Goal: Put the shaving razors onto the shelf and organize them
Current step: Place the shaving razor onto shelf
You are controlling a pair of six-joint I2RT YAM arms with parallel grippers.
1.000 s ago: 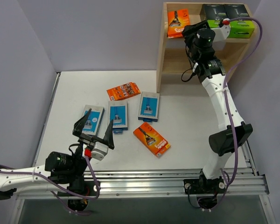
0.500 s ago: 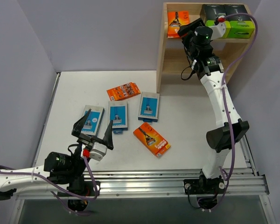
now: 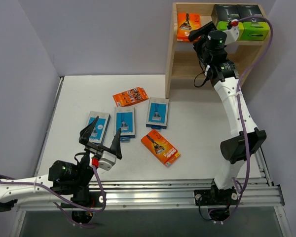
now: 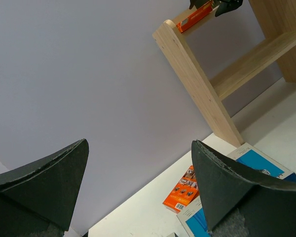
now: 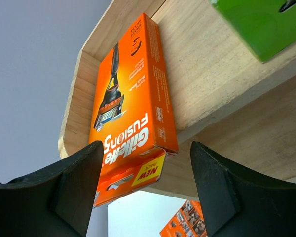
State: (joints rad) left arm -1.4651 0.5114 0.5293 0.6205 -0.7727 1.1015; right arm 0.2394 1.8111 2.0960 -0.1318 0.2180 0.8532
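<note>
- The wooden shelf [image 3: 169, 54] stands at the far right corner of the bench [image 3: 202, 128].
- On its top tier an orange pack [image 3: 186, 20] lies at the left end, its near end sticking out over the front edge. A first black box [image 3: 226, 15] and a second black box [image 3: 255, 19], both with green ends, sit side by side at the right end.
- The right claw [image 3: 197, 35] hangs at that top tier, released, its fingers spread either side of the orange pack's near end.
- The left claw [image 3: 106, 123] hovers over the bench's near left part, spread wide and holding nothing.
- Three blue cards lie in a row mid-bench: the left card [image 3: 101, 123], the middle card [image 3: 125, 121] and the right card [image 3: 157, 112].
- A second orange pack [image 3: 130, 96] lies just beyond that row, toward the far edge.
- A third orange pack [image 3: 161, 146] lies on the near side of the row, below the right card.
</note>
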